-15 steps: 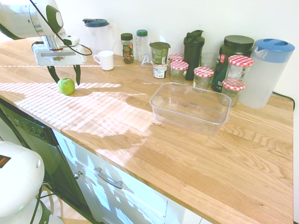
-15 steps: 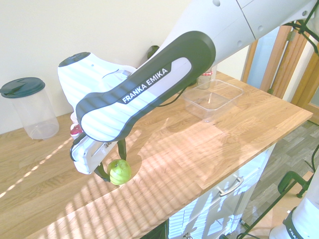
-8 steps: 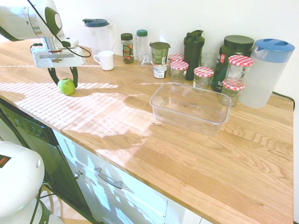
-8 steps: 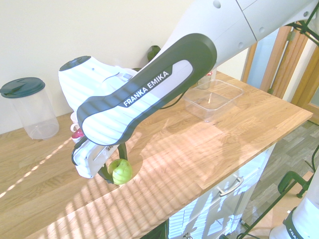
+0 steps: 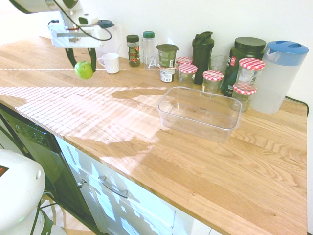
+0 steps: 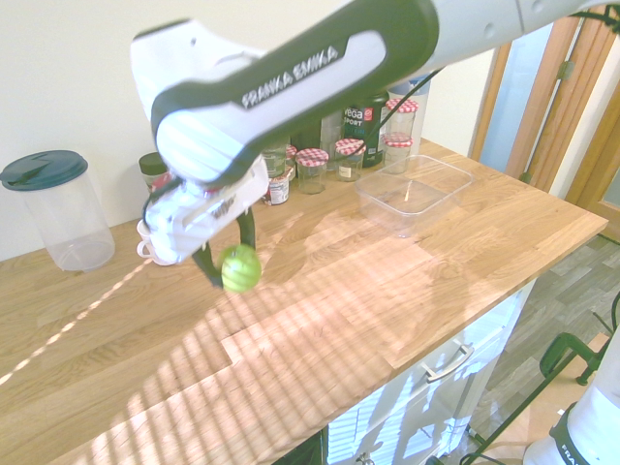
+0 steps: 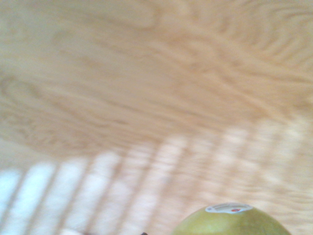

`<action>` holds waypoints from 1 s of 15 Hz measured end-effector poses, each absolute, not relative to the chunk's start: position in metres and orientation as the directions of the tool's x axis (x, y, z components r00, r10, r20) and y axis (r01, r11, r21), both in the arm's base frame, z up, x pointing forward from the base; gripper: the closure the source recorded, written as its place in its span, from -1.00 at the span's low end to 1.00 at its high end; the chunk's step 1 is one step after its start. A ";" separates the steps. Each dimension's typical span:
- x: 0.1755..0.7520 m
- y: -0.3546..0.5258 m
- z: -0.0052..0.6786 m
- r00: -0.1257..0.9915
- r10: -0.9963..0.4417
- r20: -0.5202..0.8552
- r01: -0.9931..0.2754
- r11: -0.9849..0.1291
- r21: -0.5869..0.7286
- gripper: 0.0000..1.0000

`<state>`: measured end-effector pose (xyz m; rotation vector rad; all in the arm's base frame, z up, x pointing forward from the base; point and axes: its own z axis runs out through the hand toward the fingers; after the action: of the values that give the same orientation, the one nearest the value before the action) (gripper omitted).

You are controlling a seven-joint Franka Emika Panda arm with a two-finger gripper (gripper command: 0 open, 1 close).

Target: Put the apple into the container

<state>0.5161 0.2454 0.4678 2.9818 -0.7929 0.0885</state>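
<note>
Gripper (image 5: 82, 61) clamping the apple (image 5: 83, 70), holding it clear above the counter (image 5: 146, 127) | apple hanging just in front of the white mug (image 5: 109, 62) | container (image 5: 200, 113) sitting well apart from the apple, jars (image 5: 213, 78) standing just behind it

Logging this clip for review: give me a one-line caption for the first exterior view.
Gripper holds the green apple lifted above the wooden counter, well short of the empty clear container.
</note>
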 end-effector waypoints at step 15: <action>0.506 -0.159 0.405 0.576 -0.813 0.082 -0.815 -0.579 -0.014 -1.00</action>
<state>0.5058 -0.1593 0.4049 2.7661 -1.4294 0.1239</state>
